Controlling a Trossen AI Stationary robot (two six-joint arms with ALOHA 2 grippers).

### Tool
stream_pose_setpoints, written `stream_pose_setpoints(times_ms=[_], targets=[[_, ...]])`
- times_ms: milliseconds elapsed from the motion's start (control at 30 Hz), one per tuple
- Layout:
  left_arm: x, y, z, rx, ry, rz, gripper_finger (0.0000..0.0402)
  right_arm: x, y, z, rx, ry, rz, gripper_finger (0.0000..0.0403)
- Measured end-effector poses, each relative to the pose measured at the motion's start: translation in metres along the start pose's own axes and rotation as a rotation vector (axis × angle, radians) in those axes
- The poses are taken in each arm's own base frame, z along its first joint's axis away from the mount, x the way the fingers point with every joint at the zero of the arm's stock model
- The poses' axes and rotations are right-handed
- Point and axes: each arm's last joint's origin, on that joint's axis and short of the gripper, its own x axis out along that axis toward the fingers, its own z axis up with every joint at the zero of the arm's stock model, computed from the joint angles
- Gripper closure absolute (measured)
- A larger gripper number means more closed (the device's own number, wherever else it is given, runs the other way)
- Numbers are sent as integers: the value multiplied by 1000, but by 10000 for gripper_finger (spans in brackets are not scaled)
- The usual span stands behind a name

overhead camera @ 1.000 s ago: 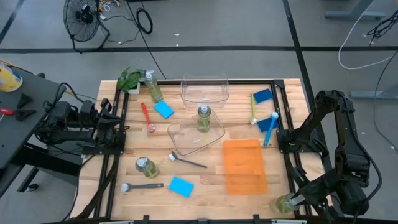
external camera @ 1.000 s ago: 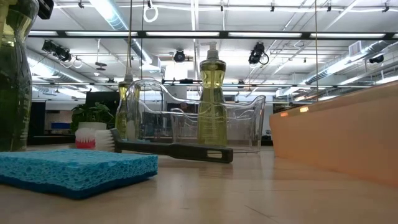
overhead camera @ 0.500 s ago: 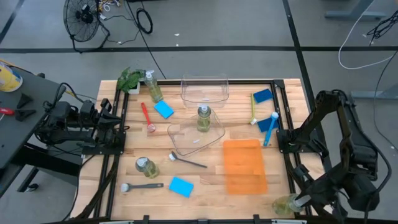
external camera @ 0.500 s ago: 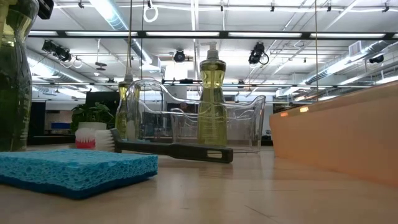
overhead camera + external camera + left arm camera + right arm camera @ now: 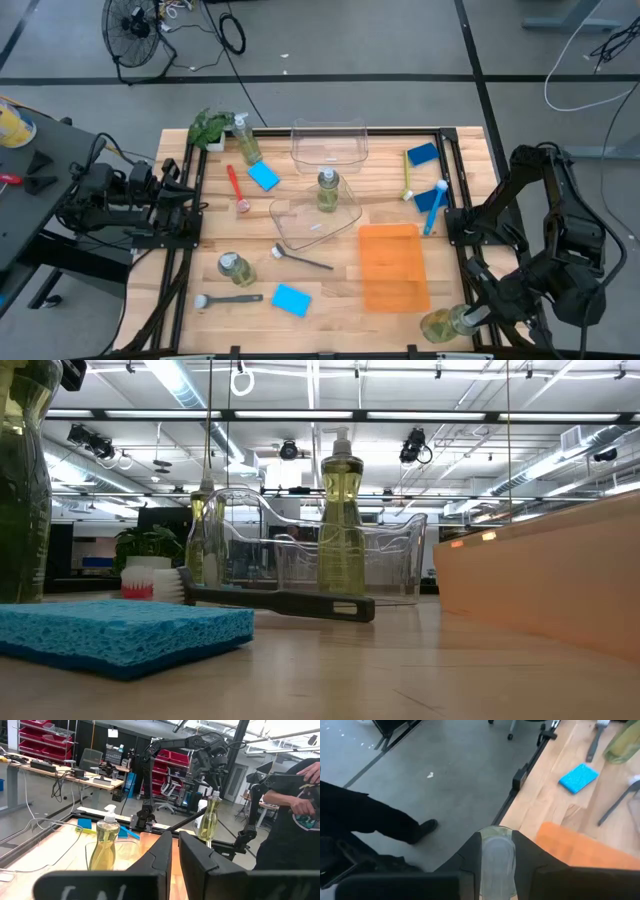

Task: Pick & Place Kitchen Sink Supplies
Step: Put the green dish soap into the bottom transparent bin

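Observation:
My right gripper (image 5: pixel 470 318) is off the table's near right corner, shut on a clear pump bottle of yellow-green liquid (image 5: pixel 440 325). The left wrist view shows this bottle (image 5: pixel 210 817) lifted in the air. My left gripper (image 5: pixel 175 855) is shut and empty, parked at the table's left edge (image 5: pixel 185 195). A second bottle (image 5: pixel 328 190) stands in a clear bin (image 5: pixel 315 215). A third (image 5: pixel 235 268) stands near left. Blue sponges (image 5: pixel 291 299) (image 5: pixel 264 177) and brushes (image 5: pixel 300 258) (image 5: pixel 236 188) lie flat on the wood. My right gripper pinches the bottle's clear upper part (image 5: pixel 497 852) between its two fingers (image 5: pixel 470 855). The fingers slant down from the table's right side. The bottle hangs lifted clear of the table, tilted with its pump on top (image 5: pixel 215 795).
An orange tray (image 5: pixel 392 265) lies just left of the held bottle. A second clear bin (image 5: pixel 328 145) and a leafy plant (image 5: pixel 208 125) stand at the far edge. A blue brush (image 5: pixel 435 205), a yellow-green brush (image 5: pixel 408 178) and a sponge (image 5: pixel 422 153) lie far right. A person stands off the table's near side.
My right gripper has risen with the bottle and rolled at the wrist. It has carried the bottle a little toward the table's left edge. The grip stays shut on the bottle.

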Motion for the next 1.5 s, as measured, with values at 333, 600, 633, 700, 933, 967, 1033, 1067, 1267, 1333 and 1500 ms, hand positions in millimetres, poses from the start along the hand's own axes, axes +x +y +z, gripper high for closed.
stream_pose_setpoints(times_ms=[333, 600, 633, 700, 933, 967, 1033, 1067, 1267, 1333, 1500], targets=[[0, 0, 0, 0, 0, 0, 365, 10, -25, 14, -47, -17, -98, 337], [0, 0, 0, 0, 0, 0, 365, 16, -52, 26, -54, -36, -190, 337], [0, 0, 0, 0, 0, 0, 365, 17, -55, 28, -56, -40, -202, 337], [0, 0, 0, 0, 0, 0, 365, 18, -63, 33, -57, -54, -228, 337], [0, 0, 0, 0, 0, 0, 365, 21, -95, 49, -79, -118, -335, 337], [0, 0, 0, 0, 0, 0, 365, 21, -100, 51, -81, -124, -352, 337], [0, 0, 0, 0, 0, 0, 365, 20, -111, 55, -79, -135, -390, 337], [0, 0, 0, 0, 0, 0, 365, 20, -118, 57, -80, -140, -413, 337], [0, 0, 0, 0, 0, 0, 365, 14, -158, 66, -76, -174, -556, 337], [0, 0, 0, 0, 0, 0, 365, 11, -171, 69, -70, -188, -606, 337], [0, 0, 0, 0, 0, 1, 365, 2, -198, 72, -54, -212, -708, 337]])
